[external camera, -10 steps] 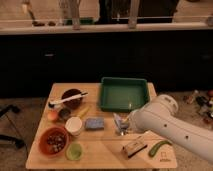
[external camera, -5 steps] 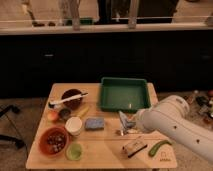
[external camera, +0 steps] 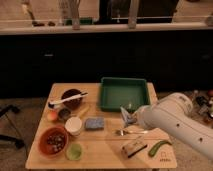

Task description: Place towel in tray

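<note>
Gripper at the end of the thick white robot arm hangs well above the light wooden table, just in front of the near right corner of the large dark green rectangular plastic tray; its fingers are pinched on the small thin grey-blue towel, which stands up as a crumpled peak between them, close beside the tray's front wall but outside it; the tray sits at the back of the table, right of centre. A metal spoon lies on the wood just below the gripper; nearer the front edge lie a small dark rectangular brush-like block and a curved green vegetable. Left of the gripper a thick blue-grey rectangular sponge rests flat, with a white round cup beside it; further left stand a dark round bowl with a white utensil across its rim, a reddish round bowl, a small green cup and an orange fruit.
</note>
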{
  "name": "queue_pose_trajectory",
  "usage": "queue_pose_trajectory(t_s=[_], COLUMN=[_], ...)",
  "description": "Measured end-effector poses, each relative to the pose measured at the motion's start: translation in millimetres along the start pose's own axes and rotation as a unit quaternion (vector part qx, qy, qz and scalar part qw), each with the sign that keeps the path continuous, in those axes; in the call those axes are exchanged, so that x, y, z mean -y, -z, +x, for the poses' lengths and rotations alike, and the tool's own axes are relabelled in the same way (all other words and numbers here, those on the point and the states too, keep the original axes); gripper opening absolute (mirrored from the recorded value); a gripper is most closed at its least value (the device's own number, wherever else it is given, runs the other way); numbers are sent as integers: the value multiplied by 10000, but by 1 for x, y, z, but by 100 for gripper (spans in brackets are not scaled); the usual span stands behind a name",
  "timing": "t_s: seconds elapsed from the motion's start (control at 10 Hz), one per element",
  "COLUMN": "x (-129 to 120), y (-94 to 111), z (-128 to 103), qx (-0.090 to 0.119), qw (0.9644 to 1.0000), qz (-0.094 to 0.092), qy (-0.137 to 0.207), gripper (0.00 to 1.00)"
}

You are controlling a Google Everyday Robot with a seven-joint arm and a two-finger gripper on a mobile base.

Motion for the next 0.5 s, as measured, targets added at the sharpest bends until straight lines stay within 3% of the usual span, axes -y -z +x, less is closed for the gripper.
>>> queue_pose_trajectory(t_s=[0.3,0.5], x=[7,4], y=[2,9], z=[0,12], qx=[-17,-51], qw=[10000,9999], qz=[49,129], qy=[19,-91], gripper=[2,2])
